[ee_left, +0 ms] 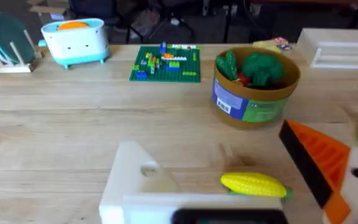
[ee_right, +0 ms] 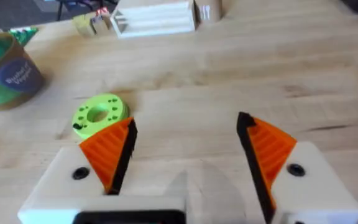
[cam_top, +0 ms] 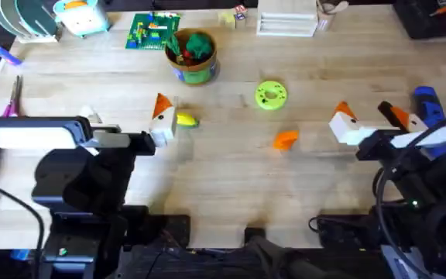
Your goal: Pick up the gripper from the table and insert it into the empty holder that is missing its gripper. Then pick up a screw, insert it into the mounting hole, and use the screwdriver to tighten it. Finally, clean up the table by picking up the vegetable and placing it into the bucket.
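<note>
Apparently loose gripper (cam_top: 286,139) between both arms, nearer right gripper (cam_top: 370,116).

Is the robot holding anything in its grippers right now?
No. The left gripper and right gripper are both open and hold nothing.

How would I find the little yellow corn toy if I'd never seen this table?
Find the round bucket full of toy greens at the table's far middle. Come toward the arms to the left gripper; the vegetable lies beside it, yellow and bumpy with a green end.
</note>
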Motion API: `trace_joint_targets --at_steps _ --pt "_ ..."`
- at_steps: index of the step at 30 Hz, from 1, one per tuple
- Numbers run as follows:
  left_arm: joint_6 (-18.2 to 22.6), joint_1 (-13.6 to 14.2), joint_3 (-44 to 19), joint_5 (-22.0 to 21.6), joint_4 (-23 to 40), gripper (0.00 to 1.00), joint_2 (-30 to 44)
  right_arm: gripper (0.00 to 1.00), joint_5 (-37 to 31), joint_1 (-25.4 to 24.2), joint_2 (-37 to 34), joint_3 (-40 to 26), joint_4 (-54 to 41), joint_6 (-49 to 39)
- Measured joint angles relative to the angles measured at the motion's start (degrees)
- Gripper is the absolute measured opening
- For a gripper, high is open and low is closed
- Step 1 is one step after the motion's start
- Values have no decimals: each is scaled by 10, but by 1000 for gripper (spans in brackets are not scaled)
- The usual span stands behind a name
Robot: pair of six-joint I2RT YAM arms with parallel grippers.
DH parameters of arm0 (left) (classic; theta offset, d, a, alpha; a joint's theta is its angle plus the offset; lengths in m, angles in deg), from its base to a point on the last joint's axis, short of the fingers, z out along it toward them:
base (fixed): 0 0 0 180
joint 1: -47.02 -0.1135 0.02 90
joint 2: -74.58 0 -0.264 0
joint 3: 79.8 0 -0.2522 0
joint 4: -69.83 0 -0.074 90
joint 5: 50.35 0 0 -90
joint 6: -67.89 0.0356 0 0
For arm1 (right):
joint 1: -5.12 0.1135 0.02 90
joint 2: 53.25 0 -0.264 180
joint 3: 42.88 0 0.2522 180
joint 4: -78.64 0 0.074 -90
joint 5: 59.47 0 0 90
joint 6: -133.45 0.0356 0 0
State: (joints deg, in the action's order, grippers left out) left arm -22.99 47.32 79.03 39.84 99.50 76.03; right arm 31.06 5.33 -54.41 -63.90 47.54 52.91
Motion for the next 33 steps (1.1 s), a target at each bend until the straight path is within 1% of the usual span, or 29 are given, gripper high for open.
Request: trace_joint_targets --at_steps 3,7,10,14,17,19,22,25,26,28,29,31,32,33 --pt "0 0 -84 0 76 993 39 991 4 0 -35 -56 -84 -3" --pt "5 0 -211 0 171 993 117 991 5 0 -93 -164 -159 -10" --pt "24 0 -301 0 256 993 192 990 5 0 -141 -249 -217 -12" --pt "56 0 -411 0 360 993 300 991 7 0 -203 -340 -278 -14" --pt "76 0 -479 0 414 993 367 991 7 0 -244 -396 -311 -19" --pt "82 0 -515 4 434 993 402 991 7 0 -264 -423 -317 -21" --pt "87 0 -539 11 449 993 433 991 8 0 -278 -443 -316 -22" --pt "85 0 -540 17 456 992 455 991 8 0 -278 -444 -319 -23" --pt "76 0 -540 18 457 993 462 991 8 0 -278 -444 -320 -23" --pt "42 0 -540 28 457 993 482 991 8 0 -278 -444 -321 -23" --pt "22 0 -540 41 460 993 496 991 8 0 -278 -444 -321 -23" --pt "-7 0 -540 71 465 994 523 991 8 0 -278 -444 -321 -23" --pt "-20 0 -540 86 467 979 539 990 8 0 -278 -444 -321 -23" --pt "-35 0 -540 104 470 917 560 990 8 0 -278 -444 -321 -23"
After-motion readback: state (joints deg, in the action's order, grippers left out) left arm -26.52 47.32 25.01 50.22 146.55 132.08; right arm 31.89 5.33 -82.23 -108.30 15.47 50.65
